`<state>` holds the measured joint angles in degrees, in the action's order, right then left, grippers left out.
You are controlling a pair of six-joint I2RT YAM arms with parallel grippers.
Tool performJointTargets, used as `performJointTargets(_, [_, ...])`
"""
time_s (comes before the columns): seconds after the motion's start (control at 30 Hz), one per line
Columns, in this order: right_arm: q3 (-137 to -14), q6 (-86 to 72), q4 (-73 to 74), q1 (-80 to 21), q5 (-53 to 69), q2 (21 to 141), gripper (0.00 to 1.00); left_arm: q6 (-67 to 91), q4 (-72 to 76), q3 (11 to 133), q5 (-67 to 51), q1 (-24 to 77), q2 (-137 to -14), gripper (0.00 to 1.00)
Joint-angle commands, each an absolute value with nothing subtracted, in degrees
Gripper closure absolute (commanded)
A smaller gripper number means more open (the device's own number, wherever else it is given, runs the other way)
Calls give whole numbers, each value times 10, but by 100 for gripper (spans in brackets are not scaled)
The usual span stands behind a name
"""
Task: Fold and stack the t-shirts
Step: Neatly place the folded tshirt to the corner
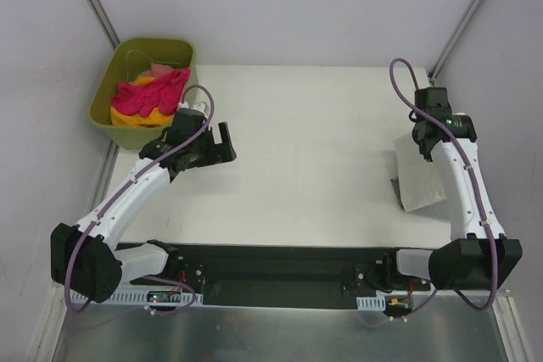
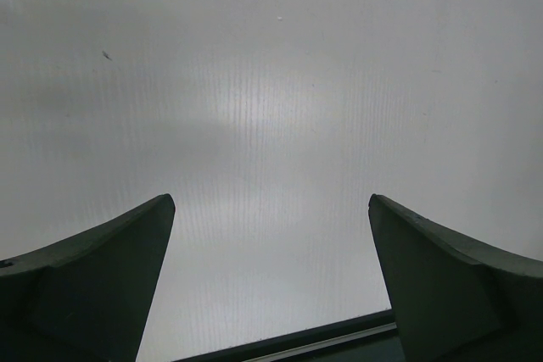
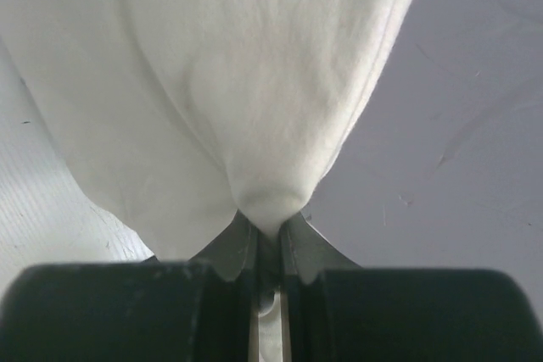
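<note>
One cream tee, half behind R arm

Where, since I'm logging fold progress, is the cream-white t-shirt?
Top view: the cream-white t-shirt is at the table's right side, pinched in the right claw, opposite the green tub.

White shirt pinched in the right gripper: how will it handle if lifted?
Likely floppy: the white shirt bunches to a point at the right gripper and drapes away in folds. Probably light, since a small pinch holds it. It may drag: its lower edge seems to touch the table.
</note>
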<state>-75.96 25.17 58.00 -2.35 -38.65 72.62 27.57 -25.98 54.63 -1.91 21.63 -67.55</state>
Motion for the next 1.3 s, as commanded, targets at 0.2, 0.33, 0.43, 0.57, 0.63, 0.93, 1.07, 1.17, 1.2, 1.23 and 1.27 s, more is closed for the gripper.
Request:
performJointTargets(0.2, [-754, 283, 555, 64, -327, 790, 99, 265, -258, 564, -19, 210, -684, 1])
performJointTargets(0.33, [-758, 266, 542, 123, -345, 845, 99, 265, -258, 564, -18, 210, -684, 1])
performJointTargets(0.43, [-755, 285, 493, 155, -366, 885, 92, 265, -258, 565, -20, 210, -689, 1])
performJointTargets(0.57, [-786, 266, 493, 178, -410, 956, 4, 264, -258, 564, -25, 210, -688, 1])
performJointTargets(0.63, [-795, 252, 497, 178, -427, 968, 4, 265, -258, 563, -25, 210, -685, 0])
performJointTargets(0.93, [-815, 56, 583, 170, -334, 918, 4, 268, -258, 568, -35, 210, -694, 1])
performJointTargets(1.07, [-738, 14, 554, 171, -291, 919, 4, 268, -258, 570, -43, 210, -698, 1])
performJointTargets(1.17, [-721, -15, 553, 177, -286, 958, 4, 269, -258, 567, -44, 210, -696, 1])
performJointTargets(1.2, [-709, -18, 550, 177, -280, 967, 4, 269, -258, 567, -42, 210, -696, 1])
performJointTargets(1.23, [-704, -25, 549, 177, -270, 982, 4, 269, -258, 567, -43, 210, -696, 1])
performJointTargets(1.27, [-698, -29, 541, 177, -238, 988, 4, 270, -258, 568, -40, 210, -694, 1])
